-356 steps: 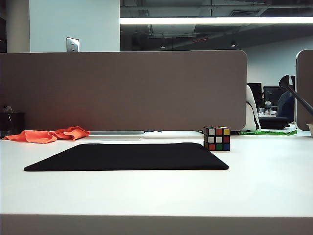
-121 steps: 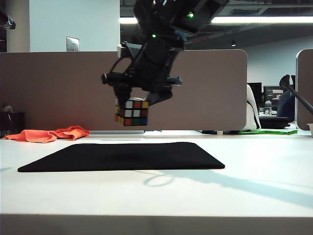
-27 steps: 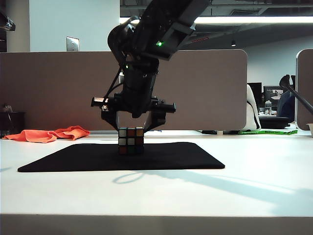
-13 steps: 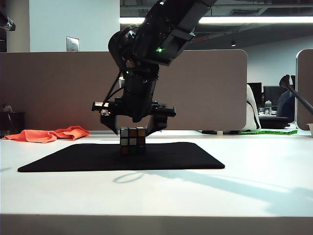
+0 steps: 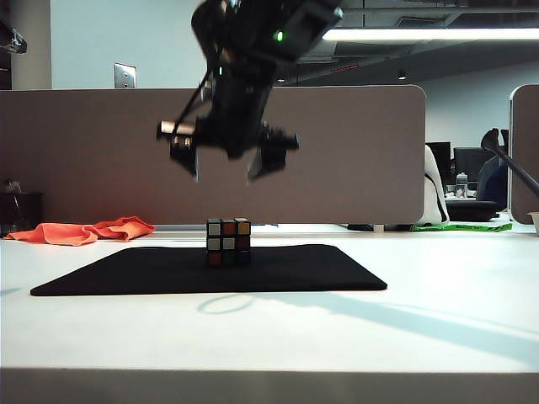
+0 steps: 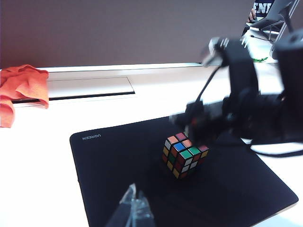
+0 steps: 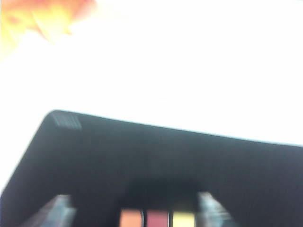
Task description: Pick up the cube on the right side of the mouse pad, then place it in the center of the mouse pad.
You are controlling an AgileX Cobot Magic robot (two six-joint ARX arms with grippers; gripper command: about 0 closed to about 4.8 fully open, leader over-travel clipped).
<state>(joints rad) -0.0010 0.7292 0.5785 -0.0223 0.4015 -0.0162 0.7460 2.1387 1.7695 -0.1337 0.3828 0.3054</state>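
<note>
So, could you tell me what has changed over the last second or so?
The right gripper, open, has risen clear of the cube, which it straddled a second ago; it now hangs above it, empty. The cube stays on the mouse pad near its centre, unmoved. The left gripper shows only its fingertips at the exterior view's left edge. The orange cloth is unchanged.

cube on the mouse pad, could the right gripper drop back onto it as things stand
Probably yes: the right gripper hangs open directly above the cube, nothing between them. The left gripper sits off to the side of the mouse pad.
</note>
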